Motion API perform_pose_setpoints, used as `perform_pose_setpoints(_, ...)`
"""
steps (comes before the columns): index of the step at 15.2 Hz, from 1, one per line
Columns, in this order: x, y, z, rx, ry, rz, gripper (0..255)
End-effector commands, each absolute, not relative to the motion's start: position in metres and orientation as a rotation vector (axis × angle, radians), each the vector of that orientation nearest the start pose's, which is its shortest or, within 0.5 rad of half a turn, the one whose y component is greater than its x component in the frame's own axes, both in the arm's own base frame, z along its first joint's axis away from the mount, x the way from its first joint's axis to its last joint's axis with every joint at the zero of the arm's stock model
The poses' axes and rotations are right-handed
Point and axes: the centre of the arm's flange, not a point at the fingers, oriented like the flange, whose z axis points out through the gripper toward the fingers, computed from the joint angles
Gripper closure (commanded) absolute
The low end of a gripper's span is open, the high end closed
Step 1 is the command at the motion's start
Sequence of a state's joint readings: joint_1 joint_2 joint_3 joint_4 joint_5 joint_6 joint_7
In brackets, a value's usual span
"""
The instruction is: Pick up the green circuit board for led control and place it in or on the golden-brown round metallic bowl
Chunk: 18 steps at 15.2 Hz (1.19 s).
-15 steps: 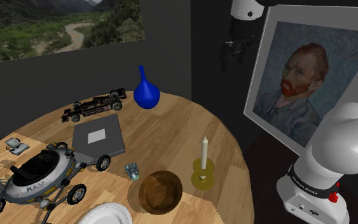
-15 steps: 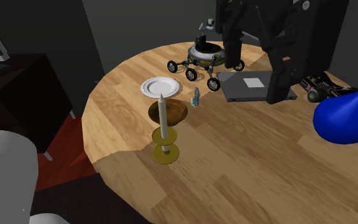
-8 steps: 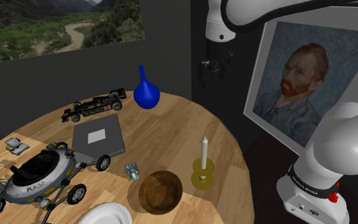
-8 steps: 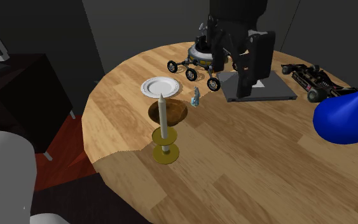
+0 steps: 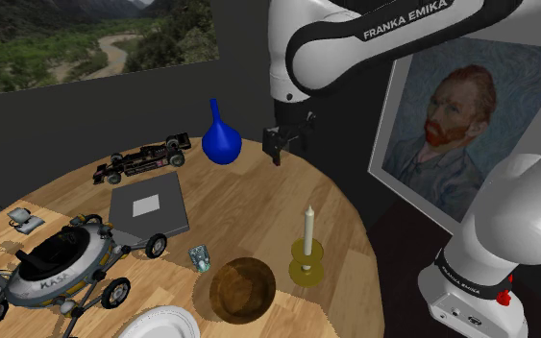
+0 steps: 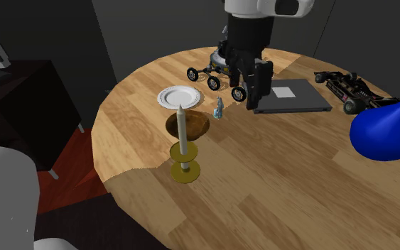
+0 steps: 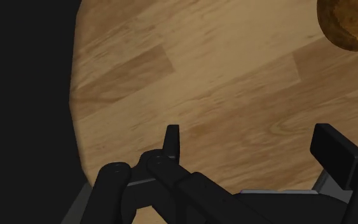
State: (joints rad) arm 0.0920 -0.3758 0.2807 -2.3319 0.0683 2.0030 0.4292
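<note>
Reaching for the green circuit board is best done slowly and from straight above, since it is small. In the shoulder view it is seen at 10 o'clock from the brown bowl, far from the fingers. The round wooden surface is ringed by dark walls and a portrait.

In the second exterior view the board is found at 1 o'clock from the bowl.

In the wrist view the fingers are spread apart and nothing is held.

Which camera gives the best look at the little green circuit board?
The shoulder view: the circuit board stands unobstructed on the table, beside the brown bowl. The second exterior view shows it smaller, near the white plate. The wrist view catches a sliver, cut off by the frame.
</note>
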Motion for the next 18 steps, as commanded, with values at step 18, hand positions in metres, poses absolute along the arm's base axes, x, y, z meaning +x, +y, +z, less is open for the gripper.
perform_pose_setpoints(18, 0.494, 0.358, 0.339, -3.118, 0.251, 0.105, 0)
